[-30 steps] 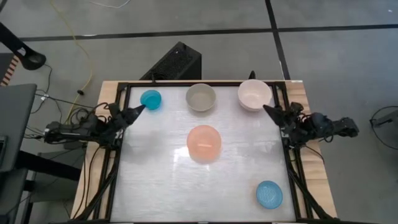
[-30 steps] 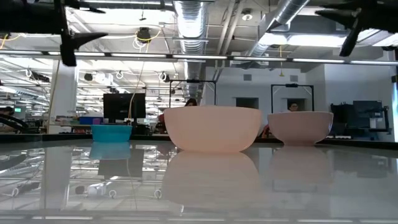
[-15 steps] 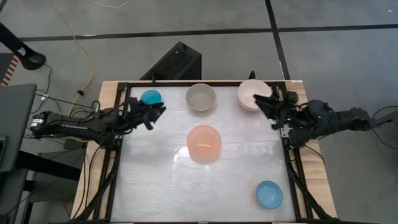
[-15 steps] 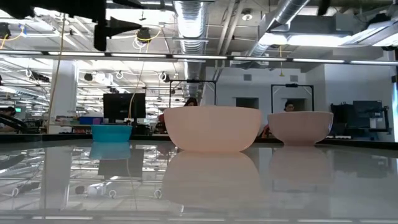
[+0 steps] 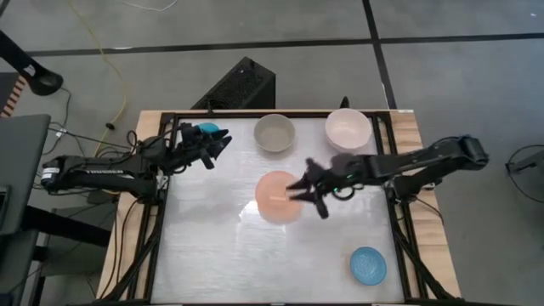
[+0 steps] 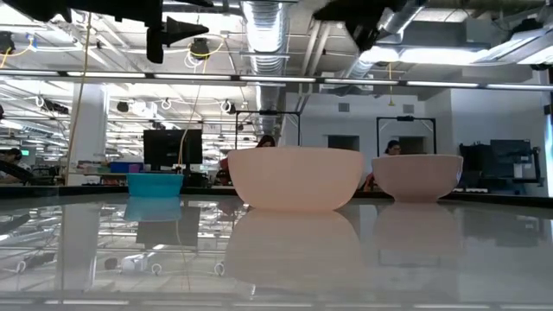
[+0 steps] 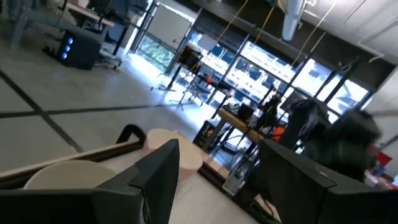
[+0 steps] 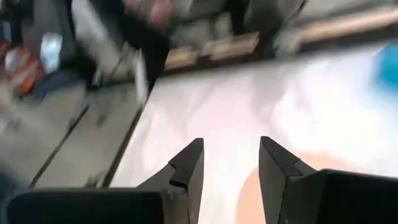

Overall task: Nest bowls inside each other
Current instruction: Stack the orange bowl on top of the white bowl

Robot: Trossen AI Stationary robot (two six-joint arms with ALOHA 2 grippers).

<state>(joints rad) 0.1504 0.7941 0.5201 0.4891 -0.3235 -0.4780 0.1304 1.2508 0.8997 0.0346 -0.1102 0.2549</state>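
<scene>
Five bowls stand on their bases on the white table: teal at the far left, grey-beige, cream-white, salmon-pink in the middle, light blue at the near right. My left gripper hangs open above the table, next to the teal bowl and partly covering it. My right gripper is open above the salmon-pink bowl's right rim, fingers pointing toward the table's left. In the low view both grippers stay high above the bowls.
A black frame runs along the table's side edges. A dark box sits on the floor beyond the far edge. Bare table lies in front of the salmon-pink bowl and at the near left.
My right gripper has swept from the table's right edge beside the cream-white bowl toward the left, to above the salmon-pink bowl, and has opened. My left gripper has reached a little toward the table's right, past the teal bowl, and risen. No bowl has moved.
</scene>
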